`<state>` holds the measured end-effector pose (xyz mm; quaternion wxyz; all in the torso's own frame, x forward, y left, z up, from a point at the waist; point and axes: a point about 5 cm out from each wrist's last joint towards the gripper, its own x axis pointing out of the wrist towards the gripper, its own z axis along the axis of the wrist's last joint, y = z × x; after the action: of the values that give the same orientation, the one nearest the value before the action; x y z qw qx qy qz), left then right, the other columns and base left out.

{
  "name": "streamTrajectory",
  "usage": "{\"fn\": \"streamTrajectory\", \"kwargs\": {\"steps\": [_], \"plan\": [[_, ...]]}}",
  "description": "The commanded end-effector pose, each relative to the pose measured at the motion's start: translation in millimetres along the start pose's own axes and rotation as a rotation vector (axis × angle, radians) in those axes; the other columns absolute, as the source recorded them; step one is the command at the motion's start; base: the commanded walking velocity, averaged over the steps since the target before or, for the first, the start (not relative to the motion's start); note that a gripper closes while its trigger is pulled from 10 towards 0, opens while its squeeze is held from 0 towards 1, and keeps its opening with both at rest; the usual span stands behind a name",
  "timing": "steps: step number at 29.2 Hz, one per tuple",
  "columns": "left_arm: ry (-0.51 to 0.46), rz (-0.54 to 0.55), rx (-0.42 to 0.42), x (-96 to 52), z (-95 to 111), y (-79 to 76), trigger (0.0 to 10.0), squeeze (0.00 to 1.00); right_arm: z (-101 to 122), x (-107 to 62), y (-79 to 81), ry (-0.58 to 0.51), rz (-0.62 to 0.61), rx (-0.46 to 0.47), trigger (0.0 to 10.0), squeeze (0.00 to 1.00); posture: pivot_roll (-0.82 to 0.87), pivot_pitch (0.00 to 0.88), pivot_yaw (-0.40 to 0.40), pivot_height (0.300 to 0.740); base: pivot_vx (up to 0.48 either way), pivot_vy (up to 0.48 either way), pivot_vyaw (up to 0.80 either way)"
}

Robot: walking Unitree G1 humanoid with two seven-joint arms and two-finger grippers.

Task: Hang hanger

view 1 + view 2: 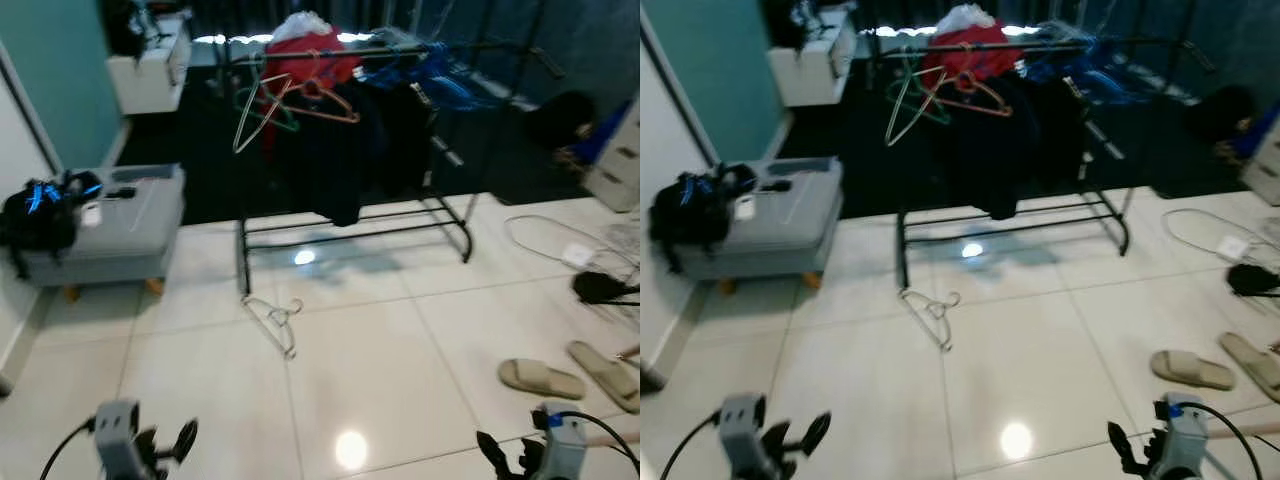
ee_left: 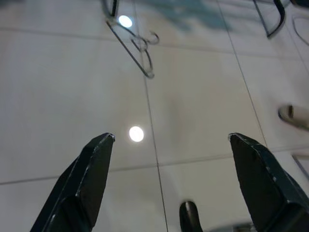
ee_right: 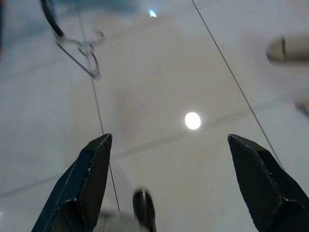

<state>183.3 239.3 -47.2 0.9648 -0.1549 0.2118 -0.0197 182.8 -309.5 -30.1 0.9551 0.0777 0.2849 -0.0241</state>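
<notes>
Both grippers hanging low over the white tile floor [image 1: 400, 380], left gripper [image 2: 169, 140] and right gripper [image 3: 169, 137] with fingers spread wide, holding nothing.
Wire hanger [image 1: 273, 322] is lying flat just in front of the clothes rack [image 1: 350, 225]; colored hangers [image 1: 290, 100] are dangling there beside dark clothes.

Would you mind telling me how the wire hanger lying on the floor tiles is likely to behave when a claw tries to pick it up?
The hanger looks like thin bare wire, so it is probably light and may flex a little. It lies flat on glossy tiles, so it will likely skid if nudged, and there is little height to pinch. Both the left claw and the right claw are open and well short of it.
</notes>
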Motion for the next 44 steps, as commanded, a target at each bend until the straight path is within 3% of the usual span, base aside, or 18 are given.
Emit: {"fn": "streamTrajectory", "kwargs": {"steps": [1, 10, 22, 34, 44], "plan": [[-0.021, -0.019, 0.019, 4.0, 3, -6.8, 10.0, 0.0, -4, -1.3, -0.2, 0.008, -0.01, 0.018, 10.0, 0.0, -0.01, 0.073, 0.017, 0.74, 0.356, 0.0, 0.0], [-0.051, -0.046, 0.042, 6.2, 5, -15.7, 10.0, 0.0, -4, -1.2, 0.1, 0.003, -0.008, 0.023, 10.0, 0.0, -0.01, 0.067, 0.019, 0.74, 0.452, 0.0, 0.0], [-0.024, -0.04, 0.04, 0.2, -2, -11.6, 10.0, 0.0, -3, -1.6, -1.1, 0.001, -0.011, 0.016, 10.0, 0.0, -0.01, 0.067, 0.015, 0.74, 0.48, 0.0, 0.0], [-0.086, -0.076, 0.065, -1.0, 9, -16.6, 10.0, 0.0, -4, -1.5, -0.5, 0.004, -0.011, 0.02, 10.0, 0.0, -0.02, 0.076, 0.017, 0.74, 0.48, 0.0, -0.8], [-0.071, -0.08, 0.059, -2.7, 3, -20.4, 10.0, 0.0, -4, -2.4, -1.2, -0.005, -0.013, 0.024, 10.0, 0.0, -0.02, 0.066, 0.018, 0.74, 0.48, 0.0, 0.0]]}}
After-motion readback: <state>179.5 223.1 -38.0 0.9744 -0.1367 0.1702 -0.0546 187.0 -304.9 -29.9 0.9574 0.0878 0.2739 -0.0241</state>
